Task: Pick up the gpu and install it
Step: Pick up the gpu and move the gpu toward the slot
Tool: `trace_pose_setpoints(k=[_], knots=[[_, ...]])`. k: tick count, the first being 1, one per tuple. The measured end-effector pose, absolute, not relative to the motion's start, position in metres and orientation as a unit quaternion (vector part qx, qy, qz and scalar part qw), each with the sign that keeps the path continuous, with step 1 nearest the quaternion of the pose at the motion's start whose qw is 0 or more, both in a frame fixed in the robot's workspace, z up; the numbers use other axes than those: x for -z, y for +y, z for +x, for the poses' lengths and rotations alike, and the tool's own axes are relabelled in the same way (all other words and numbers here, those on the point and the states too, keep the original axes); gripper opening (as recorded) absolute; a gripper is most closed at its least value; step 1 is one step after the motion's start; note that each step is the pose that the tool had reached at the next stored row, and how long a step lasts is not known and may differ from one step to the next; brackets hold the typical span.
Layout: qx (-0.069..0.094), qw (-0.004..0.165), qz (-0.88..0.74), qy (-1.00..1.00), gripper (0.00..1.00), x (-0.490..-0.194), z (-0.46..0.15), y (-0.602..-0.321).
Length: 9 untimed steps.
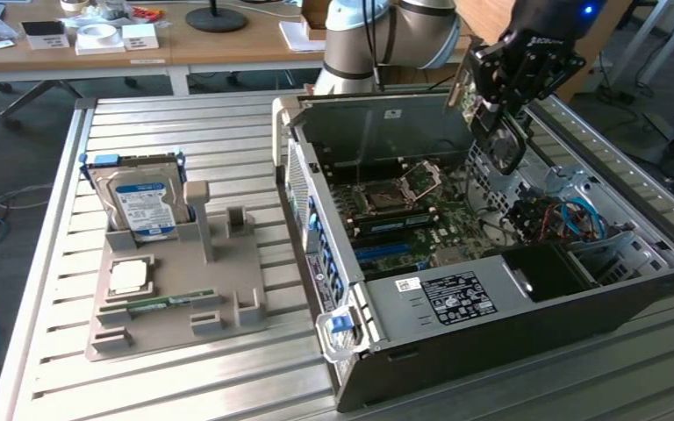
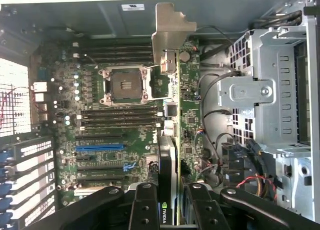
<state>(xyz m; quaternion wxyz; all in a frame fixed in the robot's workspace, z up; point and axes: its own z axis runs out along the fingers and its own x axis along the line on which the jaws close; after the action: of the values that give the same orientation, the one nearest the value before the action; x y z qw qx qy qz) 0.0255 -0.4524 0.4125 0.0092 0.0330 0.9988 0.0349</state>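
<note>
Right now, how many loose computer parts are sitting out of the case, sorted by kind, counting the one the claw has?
Hard drive: 1
Processor chip: 1
RAM stick: 1
gpu, held by the gripper over the open computer case: 1
Total: 4

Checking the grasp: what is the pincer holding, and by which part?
The gpu, pinched across its two faces by the pincer, at the end far from its metal bracket.

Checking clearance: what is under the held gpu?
The green motherboard of the open dark computer case; the strip directly beneath the thin green-black gpu card is hidden by it.
</note>
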Motion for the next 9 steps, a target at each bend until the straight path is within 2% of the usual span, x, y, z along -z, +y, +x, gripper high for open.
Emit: trace_pose_setpoints(k=[9], knots=[[-0.035,0.009,0.033,0.999,0.27,-0.412,0.043,-0.452]])
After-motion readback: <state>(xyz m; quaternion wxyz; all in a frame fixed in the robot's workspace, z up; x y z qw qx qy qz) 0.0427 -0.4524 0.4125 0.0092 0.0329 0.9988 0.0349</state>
